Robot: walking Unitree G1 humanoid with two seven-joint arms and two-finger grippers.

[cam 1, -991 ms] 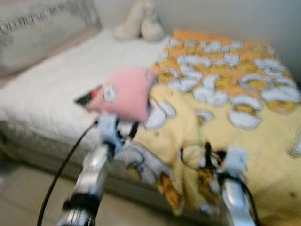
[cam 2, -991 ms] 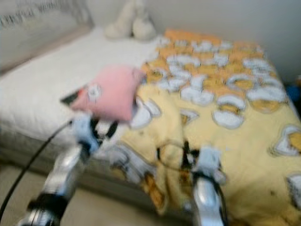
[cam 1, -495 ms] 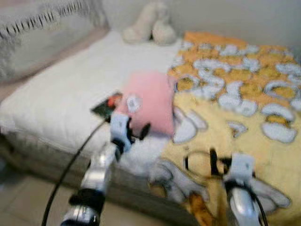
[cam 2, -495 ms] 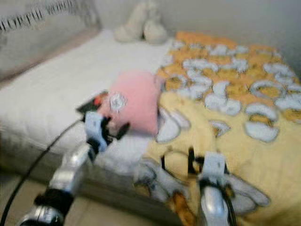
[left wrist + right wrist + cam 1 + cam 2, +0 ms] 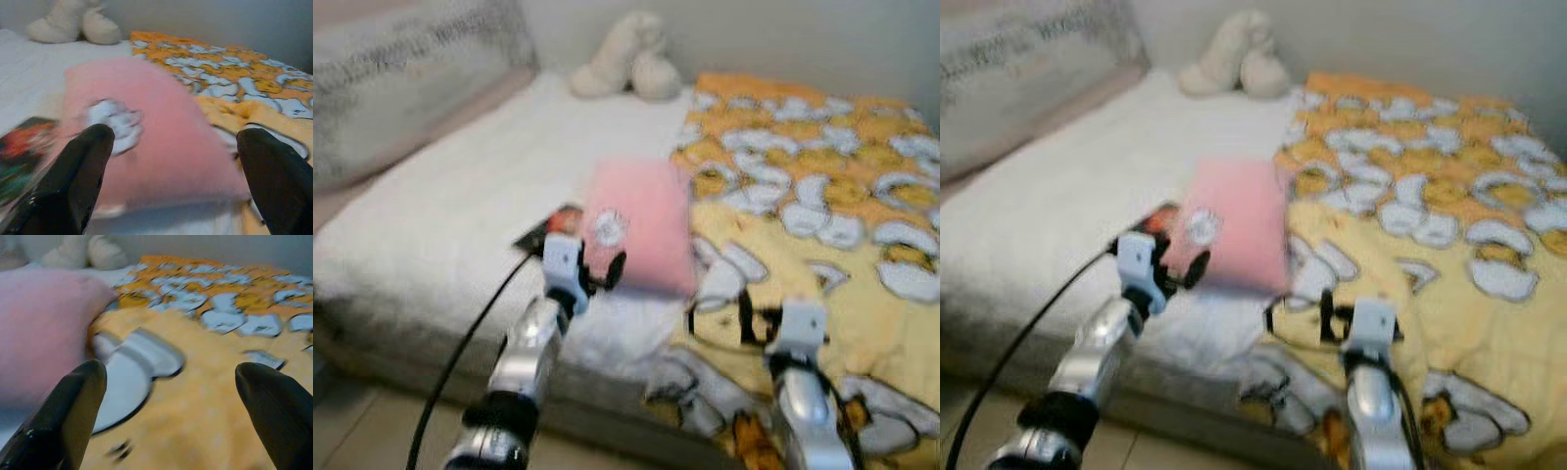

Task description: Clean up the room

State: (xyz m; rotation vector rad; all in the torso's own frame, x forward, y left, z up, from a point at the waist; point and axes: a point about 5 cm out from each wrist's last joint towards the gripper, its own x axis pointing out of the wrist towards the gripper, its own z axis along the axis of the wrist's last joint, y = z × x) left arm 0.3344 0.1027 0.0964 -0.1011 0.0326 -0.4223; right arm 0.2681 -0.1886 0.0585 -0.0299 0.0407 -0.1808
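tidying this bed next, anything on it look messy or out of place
Yes. The yellow blanket is rumpled and spread over just one side of the bed, its edge sagging off the front. A pink pillow lies mid-bed across the blanket's edge, with a small dark packet beside it. The plush toy sits at the far end.

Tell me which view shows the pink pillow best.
Left wrist view: the pink pillow is close up between the open left end effector fingers. Head views show it whole but blurred on the bed; right wrist view catches one edge.
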